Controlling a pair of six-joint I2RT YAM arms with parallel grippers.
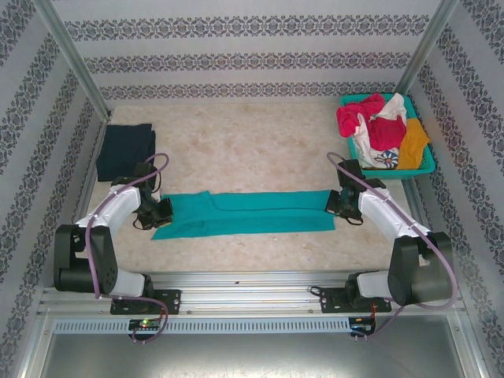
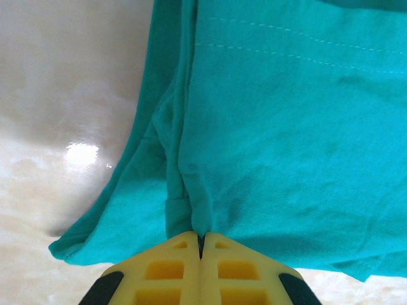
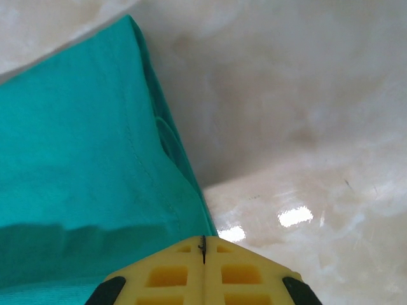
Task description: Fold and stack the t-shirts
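Gotta treat the teal t-shirt as soft, light, floppy stuff, lying as a long strip on the surface between left pincer and right pincer, both pressed together on its end edges, so probably best gripped through all layers there.

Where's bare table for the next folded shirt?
Widest bare patch: far centre of the table, between navy shirt, basket and teal shirt. Narrow strip between teal shirt and near rail. Crowded at its ends, where both jaws pinch.

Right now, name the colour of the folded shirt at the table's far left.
Dark navy; the shirt shows best in the top external view.
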